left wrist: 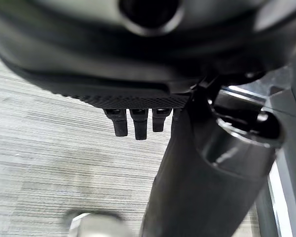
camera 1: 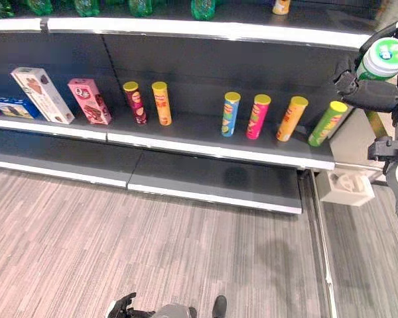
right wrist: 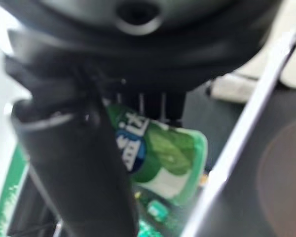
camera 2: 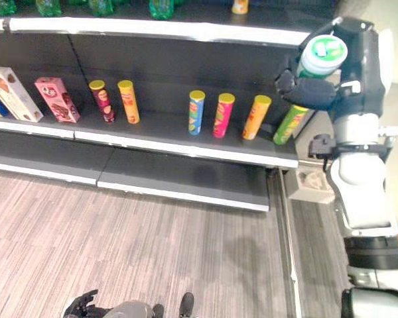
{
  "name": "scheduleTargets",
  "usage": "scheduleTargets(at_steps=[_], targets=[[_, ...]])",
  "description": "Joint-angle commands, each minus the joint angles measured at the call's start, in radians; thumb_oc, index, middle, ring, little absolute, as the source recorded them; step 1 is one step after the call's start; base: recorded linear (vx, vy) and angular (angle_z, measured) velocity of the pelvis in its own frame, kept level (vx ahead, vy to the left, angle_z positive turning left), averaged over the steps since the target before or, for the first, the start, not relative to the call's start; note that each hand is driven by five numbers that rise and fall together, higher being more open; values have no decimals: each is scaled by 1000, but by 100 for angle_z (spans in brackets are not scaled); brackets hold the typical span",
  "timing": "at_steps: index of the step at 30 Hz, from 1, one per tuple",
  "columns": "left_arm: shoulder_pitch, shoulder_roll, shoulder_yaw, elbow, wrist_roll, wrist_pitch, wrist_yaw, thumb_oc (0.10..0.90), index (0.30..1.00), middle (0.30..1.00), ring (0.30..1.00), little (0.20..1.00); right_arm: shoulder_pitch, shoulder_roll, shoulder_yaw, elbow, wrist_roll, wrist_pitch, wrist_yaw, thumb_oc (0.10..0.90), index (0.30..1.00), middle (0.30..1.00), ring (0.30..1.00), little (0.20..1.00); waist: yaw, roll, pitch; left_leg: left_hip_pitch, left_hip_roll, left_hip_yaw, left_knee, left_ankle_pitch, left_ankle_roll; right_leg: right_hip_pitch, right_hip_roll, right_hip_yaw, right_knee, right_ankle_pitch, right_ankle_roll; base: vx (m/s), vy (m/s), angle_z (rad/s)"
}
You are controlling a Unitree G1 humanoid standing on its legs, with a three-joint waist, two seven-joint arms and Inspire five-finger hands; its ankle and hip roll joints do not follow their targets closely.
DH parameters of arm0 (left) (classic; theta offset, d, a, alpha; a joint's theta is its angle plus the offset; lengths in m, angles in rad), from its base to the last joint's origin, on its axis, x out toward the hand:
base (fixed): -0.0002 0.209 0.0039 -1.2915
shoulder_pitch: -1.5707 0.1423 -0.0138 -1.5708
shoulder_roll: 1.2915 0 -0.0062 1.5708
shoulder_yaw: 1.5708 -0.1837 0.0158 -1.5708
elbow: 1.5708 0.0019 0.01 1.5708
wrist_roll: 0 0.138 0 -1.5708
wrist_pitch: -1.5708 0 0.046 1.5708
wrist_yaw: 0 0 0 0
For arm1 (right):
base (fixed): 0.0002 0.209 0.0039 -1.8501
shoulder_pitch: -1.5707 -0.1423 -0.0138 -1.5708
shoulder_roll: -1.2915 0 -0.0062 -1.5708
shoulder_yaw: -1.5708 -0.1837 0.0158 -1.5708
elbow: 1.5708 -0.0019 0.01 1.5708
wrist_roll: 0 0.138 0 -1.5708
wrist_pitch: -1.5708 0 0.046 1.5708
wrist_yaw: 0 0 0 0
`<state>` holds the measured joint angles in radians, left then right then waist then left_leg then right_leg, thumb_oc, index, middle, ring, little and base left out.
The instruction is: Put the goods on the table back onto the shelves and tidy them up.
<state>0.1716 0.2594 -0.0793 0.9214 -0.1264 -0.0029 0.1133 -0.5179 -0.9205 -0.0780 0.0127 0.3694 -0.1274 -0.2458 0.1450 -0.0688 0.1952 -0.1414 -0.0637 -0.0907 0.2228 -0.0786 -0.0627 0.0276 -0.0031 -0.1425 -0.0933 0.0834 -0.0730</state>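
My right hand (camera 1: pixel 375 95) is raised at the right end of the shelves, shut on a green tub with a white lid (camera 1: pixel 385 58). The tub (right wrist: pixel 163 158) lies against the palm in the right wrist view. It hangs just above and to the right of a leaning green can (camera 1: pixel 327 123) on the middle shelf (camera 1: pixel 205 149). That shelf also carries an orange can (camera 1: pixel 290 118), a pink can (camera 1: pixel 257 116), a blue can (camera 1: pixel 230 114) and two more cans (camera 1: pixel 161 103) further left. My left hand (camera 1: pixel 123 308) hangs low over the floor, its fingers (left wrist: pixel 138 123) relaxed and holding nothing.
A white box (camera 1: pixel 42 95), a pink box (camera 1: pixel 89 101) and a blue box (camera 1: pixel 14 106) stand at the shelf's left. Green bottles (camera 1: pixel 203 8) line the top shelf. The bottom shelf (camera 1: pixel 186 175) is bare. A pale bin (camera 1: pixel 348 187) hangs above the floor beside the shelf end.
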Motion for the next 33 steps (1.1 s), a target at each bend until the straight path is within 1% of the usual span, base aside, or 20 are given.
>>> scheduleTargets(at_steps=[1, 2, 3, 4, 5, 7, 8, 11, 15, 18, 20, 21, 23, 24, 25, 26, 28, 29, 31, 33], targets=[[-28, 87, -57, -21, -1, -37, 4, 800, 900, 900, 900, 900, -143, -117, -22, 35, 65, -103, -47, 400, 300, 300, 300, 300, 7, -14, -59, -35, 60, 1, -204, 90, -16, 44, -24, -23, 6, -108, 182, 282, 66, -6], [-29, 98, -64, -22, -5, -37, 7, 800, 900, 900, 900, 900, -179, -126, -9, 76, 94, -106, -56, 400, 300, 300, 300, 300, 20, -13, -64, -58, 66, 0, -274, 127, -26, 60, -18, -21, 6, -139, 179, 207, 60, -1], [-29, 101, -70, -17, -2, -38, 3, 800, 900, 900, 900, 900, -201, -137, 7, 104, 100, -105, -59, 400, 300, 300, 300, 300, 22, -7, -75, -47, 70, 2, -305, 131, -30, 63, -16, -24, 6, -145, 181, 293, 137, -2], [-25, 97, -79, -13, 7, -40, 1, 800, 900, 900, 900, 900, -230, -148, 23, 132, 97, -103, -68, 400, 300, 300, 300, 300, 21, 11, -102, -12, 74, -8, -310, 165, -40, 74, -13, -26, 6, -149, 184, 193, 116, -17], [-25, 95, -79, -13, 8, -40, 1, 800, 900, 900, 900, 900, -235, -149, 28, 134, 97, -104, -69, 400, 300, 300, 300, 300, 20, 13, -102, -11, 75, -9, -310, 165, -41, 75, -13, -27, 6, -149, 184, 230, 175, -30], [-23, 96, -81, -7, 10, -41, 5, 800, 900, 900, 900, 900, -265, -156, 55, 156, 87, -94, -72, 400, 300, 300, 300, 300, 20, 20, -115, 18, 67, -14, -310, 168, -39, 87, -31, -23, 6, -151, 189, 154, 138, -29], [-26, 105, -84, -1, 11, -42, 9, 800, 900, 900, 900, 900, -297, -167, 82, 180, 79, -84, -76, 400, 300, 300, 300, 300, 23, 17, -126, 39, 58, -10, -310, 158, -31, 98, -53, -16, 6, -149, 197, 160, 147, -13], [-25, 117, -85, 9, 16, -44, 13, 800, 900, 900, 900, 900, -376, -188, 139, 223, 77, -81, -80, 400, 300, 300, 300, 300, 28, 15, -134, 69, 38, 1, -310, 137, -11, 116, -90, -1, 6, -141, 213, 179, 187, -14], [-28, 129, -81, 31, 3, -45, 27, 800, 900, 900, 900, 900, -486, -209, 217, 317, 86, -73, -91, 400, 300, 300, 300, 300, 37, 5, -146, 92, 14, 16, -310, 109, 15, 107, -135, 14, 38, -129, 239, 125, 150, -7], [-31, 145, -82, 14, -4, -47, 24, 800, 900, 900, 900, 900, -550, -223, 265, 360, 82, -64, -90, 400, 300, 300, 300, 300, 41, 13, -136, 107, 8, 30, -310, 98, 33, 43, -159, 19, 191, -107, 258, 42, 105, -5], [-40, 157, -91, 4, -2, -46, 21, 800, 900, 900, 900, 900, -609, -233, 311, 377, 85, -62, -87, 400, 300, 300, 300, 300, 30, 25, -111, 114, 13, 37, -310, 99, 42, -23, -165, 24, 312, -75, 265, -54, 55, -18], [-45, 164, -93, 5, 1, -48, 22, 800, 900, 900, 900, 900, -635, -230, 339, 396, 88, -66, -85, 400, 300, 300, 300, 300, 29, 33, -102, 116, 21, 39, -310, 96, 44, -50, -169, 19, 356, -71, 265, -32, -24, -32], [-51, 182, -93, -2, 0, -53, 23, 800, 900, 900, 900, 900, -683, -234, 377, 452, 109, -59, -73, 400, 300, 300, 300, 300, 31, 35, -94, 130, 45, 45, -310, 78, 28, -85, -212, -37, 290, -63, 258, 39, -147, -54], [-66, 190, -92, 5, -7, -47, 36, 800, 900, 900, 900, 900, -712, -235, 415, 488, 117, -56, -82, 400, 300, 300, 300, 300, 19, 25, -79, 132, 57, 53, -310, 69, 15, -105, -219, -66, 175, -35, 261, 45, -166, -53], [-68, 188, -92, 6, -7, -47, 36, 800, 900, 900, 900, 900, -721, -235, 423, 493, 118, -57, -82, 400, 300, 300, 300, 300, 17, 28, -78, 133, 59, 51, -310, 67, 14, -97, -215, -70, 162, -30, 261, 99, -212, -46], [-51, 192, -87, -4, -10, -48, 32, 800, 900, 900, 900, 900, -724, -229, 428, 494, 121, -36, -50, 400, 300, 300, 300, 300, 16, 5, -84, 142, 58, 43, -310, 69, 9, -63, -204, -32, 84, -20, 274, 112, -143, -4], [-47, 175, -78, 3, -20, -54, 31, 800, 900, 900, 900, 900, -709, -225, 435, 496, 153, -39, -36, 400, 300, 300, 300, 300, 14, -20, -100, 155, 67, 45, -310, 59, -3, -35, -186, -38, 34, 9, 275, 186, -209, 44], [-51, 159, -83, 8, -30, -54, 29, 800, 900, 900, 900, 900, -712, -221, 452, 507, 163, -37, -27, 400, 300, 300, 300, 300, 13, -28, -108, 156, 77, 38, -310, 56, -13, -14, -174, -52, 12, 9, 269, 162, -196, 57], [-46, 140, -86, 19, -46, -50, 31, 800, 900, 900, 900, 900, -707, -208, 456, 532, 178, -28, -21, 400, 300, 300, 300, 300, 20, -37, -116, 156, 89, 25, -310, 57, -21, 5, -161, -65, 6, -6, 261, 79, -139, 37], [-41, 134, -94, 21, -46, -47, 28, 800, 900, 900, 900, 900, -704, -197, 449, 550, 186, -28, -22, 400, 300, 300, 300, 300, 23, -37, -119, 156, 95, 17, -310, 58, -25, 13, -156, -73, 6, -15, 257, 77, -92, 27]])
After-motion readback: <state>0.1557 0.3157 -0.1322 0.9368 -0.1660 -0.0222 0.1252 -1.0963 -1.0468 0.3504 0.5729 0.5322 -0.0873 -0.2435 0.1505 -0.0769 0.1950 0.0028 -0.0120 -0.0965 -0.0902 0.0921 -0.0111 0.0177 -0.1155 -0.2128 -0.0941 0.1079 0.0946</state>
